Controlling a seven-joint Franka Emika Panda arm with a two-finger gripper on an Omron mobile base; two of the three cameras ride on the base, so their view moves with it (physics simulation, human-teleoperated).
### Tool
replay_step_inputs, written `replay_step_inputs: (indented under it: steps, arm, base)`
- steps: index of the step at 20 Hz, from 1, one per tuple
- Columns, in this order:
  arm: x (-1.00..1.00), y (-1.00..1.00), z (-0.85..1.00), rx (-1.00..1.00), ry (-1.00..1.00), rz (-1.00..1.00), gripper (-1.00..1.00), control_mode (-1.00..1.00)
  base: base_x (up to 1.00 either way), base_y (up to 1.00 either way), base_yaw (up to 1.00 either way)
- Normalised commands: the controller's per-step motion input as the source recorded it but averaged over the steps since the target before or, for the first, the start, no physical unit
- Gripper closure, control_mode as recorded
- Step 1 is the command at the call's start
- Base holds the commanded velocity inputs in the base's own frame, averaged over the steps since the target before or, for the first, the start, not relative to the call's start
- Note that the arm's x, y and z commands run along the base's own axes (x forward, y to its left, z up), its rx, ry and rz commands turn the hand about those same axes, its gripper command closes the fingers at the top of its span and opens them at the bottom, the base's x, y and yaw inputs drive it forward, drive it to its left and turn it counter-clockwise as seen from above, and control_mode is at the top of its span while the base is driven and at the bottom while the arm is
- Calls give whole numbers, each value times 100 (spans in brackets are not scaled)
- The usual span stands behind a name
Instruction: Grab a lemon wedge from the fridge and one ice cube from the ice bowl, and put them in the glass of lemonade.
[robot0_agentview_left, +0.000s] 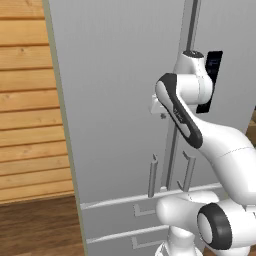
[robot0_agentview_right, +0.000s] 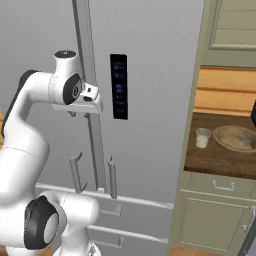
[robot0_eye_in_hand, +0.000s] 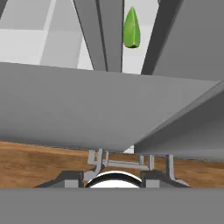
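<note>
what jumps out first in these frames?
The grey fridge fills both base views, doors shut, with the white arm raised so the gripper sits at the door seam beside the black dispenser panel. To the right, a counter holds the glass next to the tan bowl.

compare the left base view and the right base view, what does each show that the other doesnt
Left base view alone: a wood plank wall beside the fridge and dark wood floor below it. Right base view alone: beige cabinets and a counter with the glass standing left of the bowl, apart from it. Both: the grey fridge with its doors shut, bar handles, lower drawers, black panel, and the arm reaching toward the door seam.
</note>
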Motion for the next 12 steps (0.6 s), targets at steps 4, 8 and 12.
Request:
replay_step_inputs:
  steps: [4,8,12]
  arm:
    - [-8,-1,-2,0,5,0,-100,-100]
    - [-39,-1,-15,0,13,0,-100,-100]
    - [-62,-4,-42,0,16,-3,-100,-100]
  base:
    - [0,0,0]
    - [0,0,0]
    - [0,0,0]
